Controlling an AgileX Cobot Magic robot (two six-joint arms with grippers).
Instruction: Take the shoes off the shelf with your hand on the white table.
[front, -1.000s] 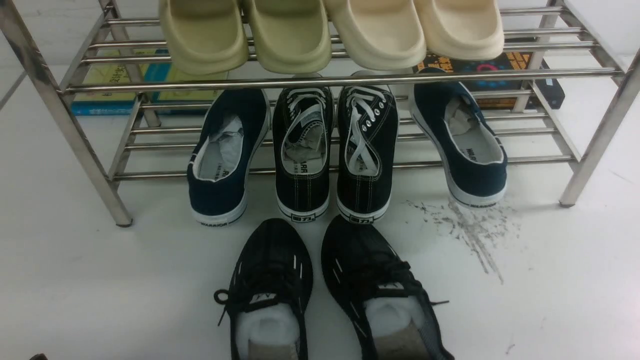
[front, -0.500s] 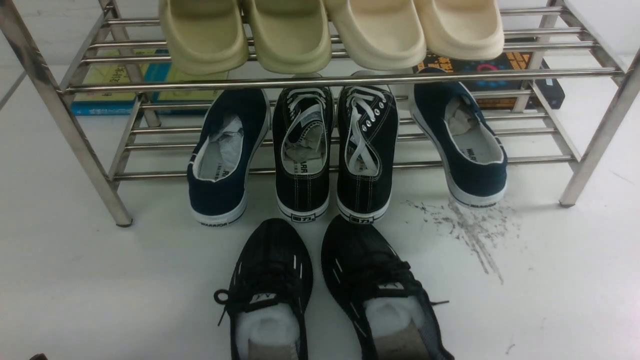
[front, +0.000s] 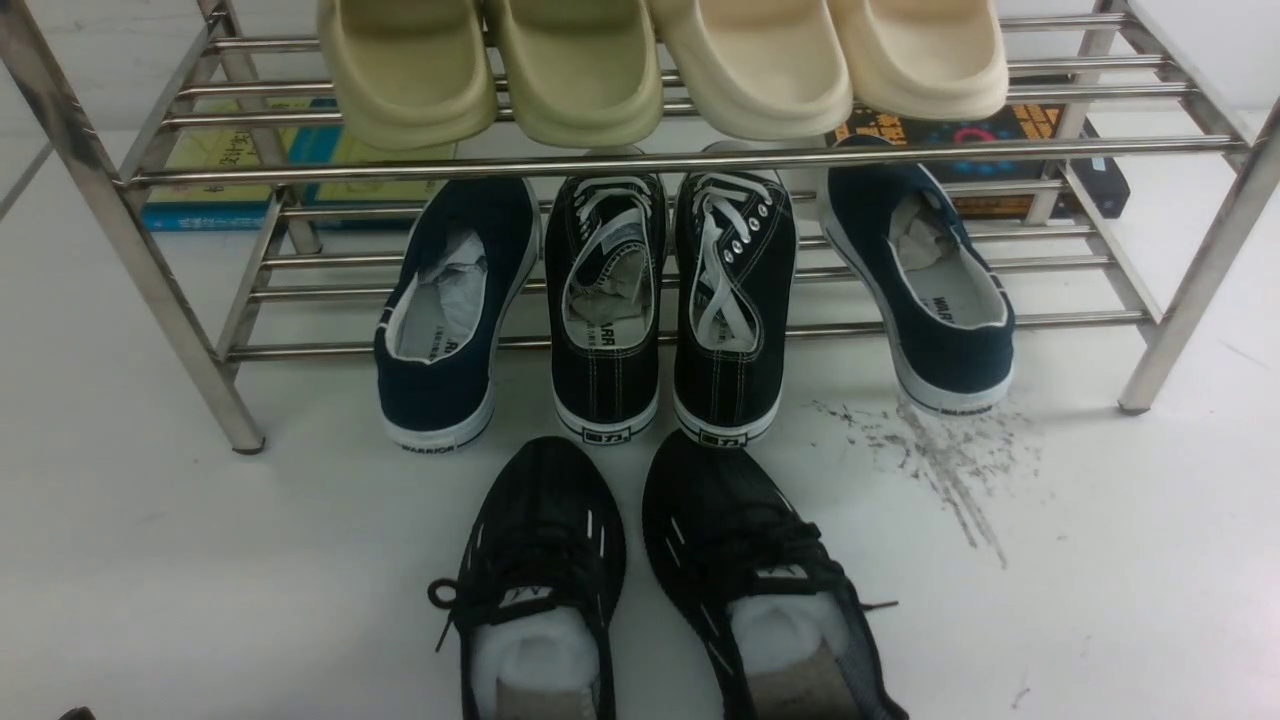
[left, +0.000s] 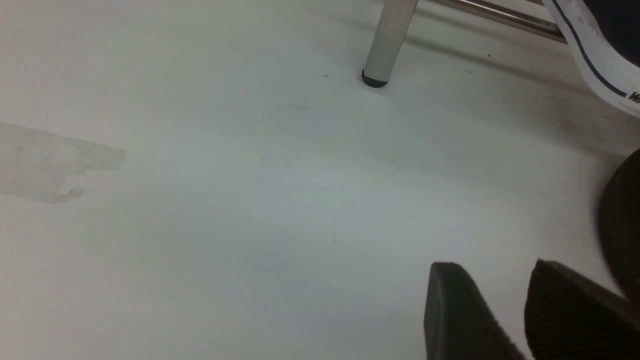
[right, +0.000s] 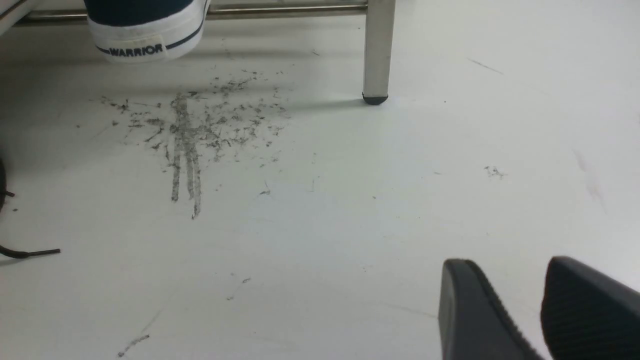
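The navy-blue slip-on shoes lie on the lower tier of the steel shelf (front: 680, 160), one at the left (front: 445, 310) and one at the right (front: 930, 290), heels overhanging the front rod. Only the tip of my left gripper shows in the front view, at the bottom left. In the left wrist view my left gripper (left: 492, 270) is open and empty, low over the white table (front: 200, 560), with the left shoe's sole (left: 595, 60) and a shelf leg (left: 387, 40) ahead. In the right wrist view my right gripper (right: 507, 267) is open and empty, short of the right shoe's heel (right: 145, 35).
Two black canvas sneakers with white laces (front: 605, 300) (front: 735, 300) sit between the navy shoes. Black mesh trainers (front: 540, 580) (front: 760, 590) lie on the table in front. Beige slippers (front: 660, 70) fill the top tier. Books (front: 250, 170) lie behind. Scuff marks (front: 940, 460) show at right.
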